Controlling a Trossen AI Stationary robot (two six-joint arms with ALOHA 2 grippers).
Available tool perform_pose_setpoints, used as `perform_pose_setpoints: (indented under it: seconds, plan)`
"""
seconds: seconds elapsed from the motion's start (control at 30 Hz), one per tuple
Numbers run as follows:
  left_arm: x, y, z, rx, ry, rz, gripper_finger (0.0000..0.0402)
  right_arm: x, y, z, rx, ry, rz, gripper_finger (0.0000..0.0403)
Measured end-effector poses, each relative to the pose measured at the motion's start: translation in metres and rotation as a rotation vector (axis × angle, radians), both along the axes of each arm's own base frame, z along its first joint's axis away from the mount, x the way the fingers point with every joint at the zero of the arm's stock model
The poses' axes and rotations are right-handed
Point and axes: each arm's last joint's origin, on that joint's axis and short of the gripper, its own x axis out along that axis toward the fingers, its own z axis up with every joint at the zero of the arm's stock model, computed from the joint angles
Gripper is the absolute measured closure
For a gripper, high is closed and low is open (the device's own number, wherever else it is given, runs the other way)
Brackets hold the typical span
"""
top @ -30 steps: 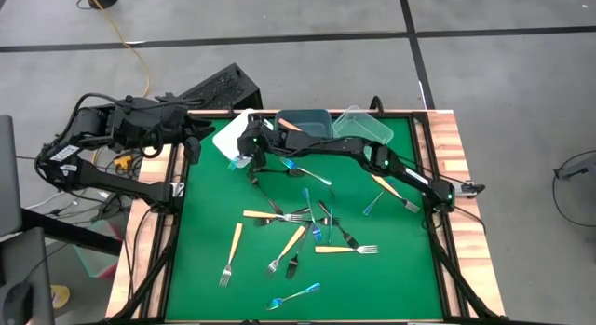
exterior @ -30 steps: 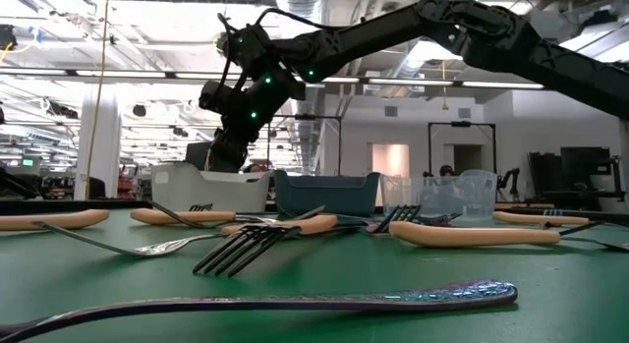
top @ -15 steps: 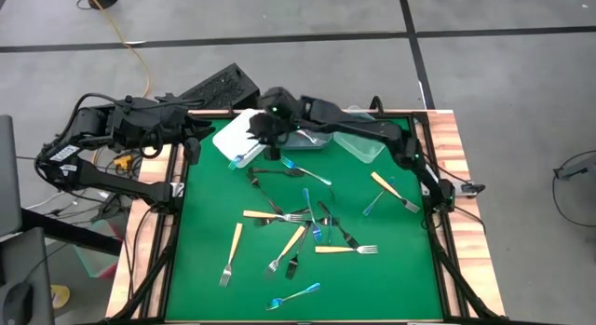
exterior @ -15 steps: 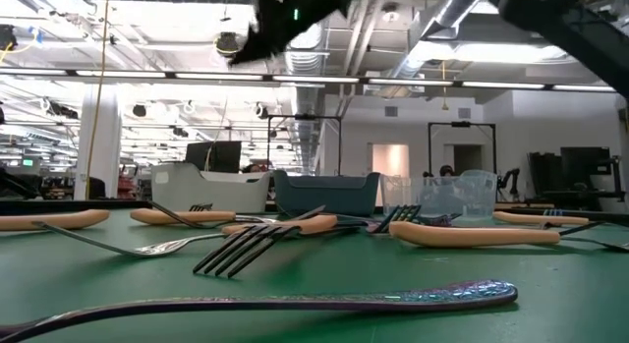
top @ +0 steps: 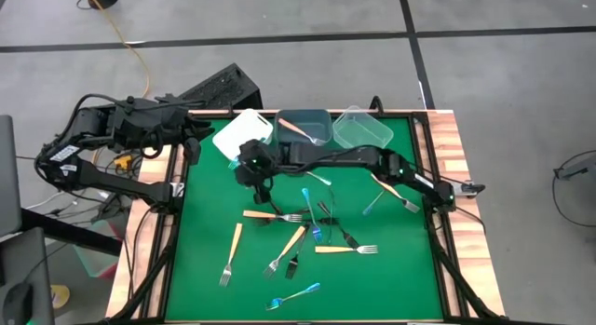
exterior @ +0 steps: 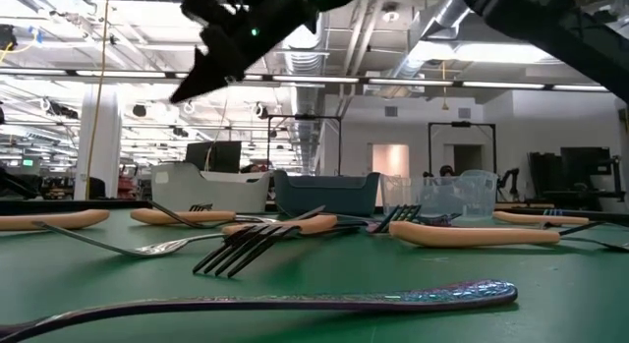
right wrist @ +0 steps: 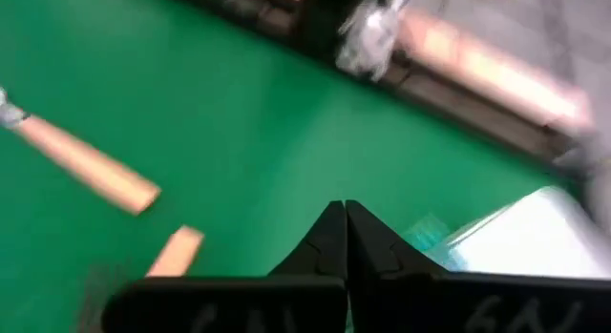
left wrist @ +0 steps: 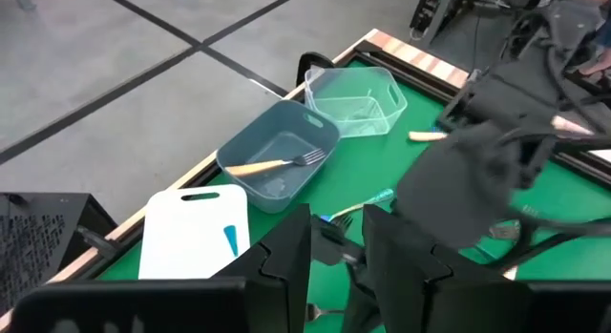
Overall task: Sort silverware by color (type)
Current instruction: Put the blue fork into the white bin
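- Above the far-left part of the green felt counter [top: 205, 269], the right arm's dark two-finger hand [top: 253, 173] hangs with its fingers pressed together and nothing between them, as the right wrist view shows.
- It sits near the far-left corner, just in from the white rectangular bin [top: 244, 134], which holds one blue-handled utensil [top: 238, 160] poking over its near edge.
- Beside the white bin along the far edge stand a grey-blue rectangular bin [top: 304, 126] holding one orange-handled fork [left wrist: 272, 164], then a clear plastic bin [top: 361, 128].
- Most of the silverware, small metal forks with blue, orange or black handles [top: 307, 223], lies scattered and partly overlapping across the counter's middle; one more orange-handled fork [top: 395, 192] lies by the right edge.
- The left arm's hand [left wrist: 336, 266] waits off the left edge, fingers partly apart, holding nothing.
- Likely risk: the forks cross one another, so a pinch on one thin handle could drag or lift a neighbour, or slip off and scatter the pile.
- A closed hand would also have to open before descending, or it will merely push a fork along the felt.
- Beyond the counter lies grey concrete floor with dark lines; the low view shows a large, brightly lit workshop hall.
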Motion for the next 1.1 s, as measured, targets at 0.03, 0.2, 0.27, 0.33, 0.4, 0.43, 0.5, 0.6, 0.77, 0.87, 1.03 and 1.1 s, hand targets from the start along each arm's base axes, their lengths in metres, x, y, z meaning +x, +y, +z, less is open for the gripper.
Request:
perform_pose_setpoints:
  seconds: [0.03,0.2,0.27,0.33,0.4,0.43,0.5,0.6,0.77,0.87,1.03,1.1]
  plan:
    - [0.000,0.000,0.000,-0.004,-0.002,0.002,0.0319,0.002,-0.001,-0.001,-0.016,-0.014,-0.009,0.0395]
    - [0.000,0.000,0.000,-0.010,-0.006,0.006,0.0319,0.010,-0.010,-0.029,-0.030,0.022,-0.052,0.0397]
    - [0.000,0.000,0.000,-0.011,-0.007,0.007,0.0319,0.010,-0.014,-0.034,-0.039,0.038,-0.070,0.0398]
    - [0.000,0.000,0.000,-0.011,-0.007,0.007,0.0319,0.011,-0.015,-0.033,-0.044,0.025,-0.068,0.0399]
    - [0.000,0.000,0.000,-0.011,-0.007,0.007,0.0319,0.016,-0.016,-0.039,-0.059,-0.005,-0.062,0.0399]
    - [0.000,0.000,0.000,-0.011,-0.006,0.007,0.0319,0.017,-0.016,-0.043,-0.063,0.004,-0.062,0.0399]
    - [0.000,0.000,0.000,-0.011,-0.006,0.007,0.0319,0.016,-0.016,-0.051,-0.067,0.038,-0.064,0.0400]
    - [0.000,0.000,0.000,-0.011,-0.006,0.007,0.0319,0.020,-0.018,-0.056,-0.069,0.011,-0.069,0.0400]
    - [0.000,0.000,-0.001,-0.009,0.001,0.008,0.0319,0.023,-0.018,-0.068,-0.072,0.027,-0.065,0.0400]
    - [-0.001,0.000,-0.001,-0.006,0.004,0.013,0.0319,0.023,-0.018,-0.072,-0.071,0.039,-0.065,0.0400]
    - [-0.002,0.000,-0.002,0.005,0.019,0.024,0.0319,0.028,-0.024,-0.079,-0.097,0.003,-0.099,0.0399]
    - [-0.001,0.000,-0.002,0.005,0.019,0.024,0.0319,0.029,-0.028,-0.081,-0.128,-0.007,-0.144,0.0398]
